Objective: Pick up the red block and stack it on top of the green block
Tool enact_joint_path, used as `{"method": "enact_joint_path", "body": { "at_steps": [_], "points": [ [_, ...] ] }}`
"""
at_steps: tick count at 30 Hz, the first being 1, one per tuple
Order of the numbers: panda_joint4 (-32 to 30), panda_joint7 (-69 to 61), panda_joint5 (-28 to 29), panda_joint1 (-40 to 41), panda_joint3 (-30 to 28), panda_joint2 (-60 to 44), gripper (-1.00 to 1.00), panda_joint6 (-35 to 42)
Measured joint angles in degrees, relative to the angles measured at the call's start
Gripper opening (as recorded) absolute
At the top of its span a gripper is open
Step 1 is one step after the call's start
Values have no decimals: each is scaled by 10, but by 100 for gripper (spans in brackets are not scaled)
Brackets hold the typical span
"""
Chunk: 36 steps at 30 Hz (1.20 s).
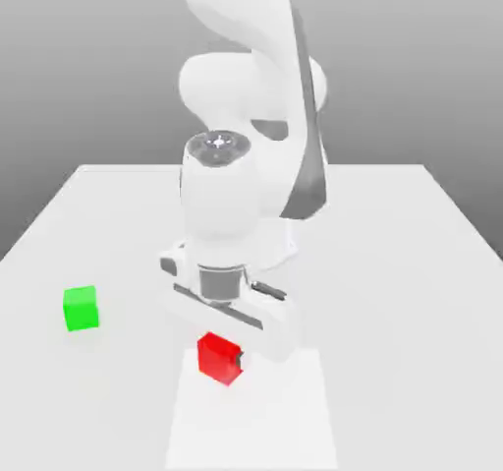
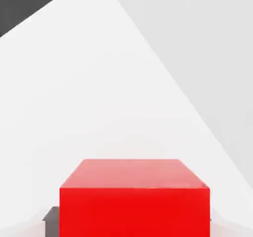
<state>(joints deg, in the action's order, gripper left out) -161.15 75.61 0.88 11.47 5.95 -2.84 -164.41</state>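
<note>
The red block is held above the white table near its front edge, a little to the exterior view's left of centre. My gripper reaches straight down over it and is shut on the red block, with a dark finger against its side. In the hand view the red block sits close up between the fingers, and one dark fingertip shows beside it. The green block stands alone on the table, well off to the exterior view's left of the red one and slightly farther back.
The arm's white body and base rise directly behind the gripper at mid-table. Open table surface lies between the two blocks and across the exterior view's right side.
</note>
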Motion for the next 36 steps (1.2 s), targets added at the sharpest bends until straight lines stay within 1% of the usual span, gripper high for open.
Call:
{"method": "enact_joint_path", "body": {
  "at_steps": [2,4,7,11,19,27,30,32,34,35,36],
  "points": [
    [-5,-7,-8,2,4,25,-100,22],
    [-9,-22,-6,1,-7,43,-100,37],
    [-13,-64,13,47,-33,58,-100,49],
    [-17,-130,35,90,-66,75,-100,62],
    [-25,-274,67,159,-153,112,-100,88],
    [-34,-429,83,223,-248,147,-100,113],
    [-34,-466,63,219,-267,112,-100,78],
    [-33,-491,31,212,-269,72,-100,41],
    [-32,-523,-15,204,-264,29,-100,2],
    [-31,-543,-43,208,-253,8,100,-17],
    [-31,-543,-43,207,-253,8,100,-17]
  ]
}}
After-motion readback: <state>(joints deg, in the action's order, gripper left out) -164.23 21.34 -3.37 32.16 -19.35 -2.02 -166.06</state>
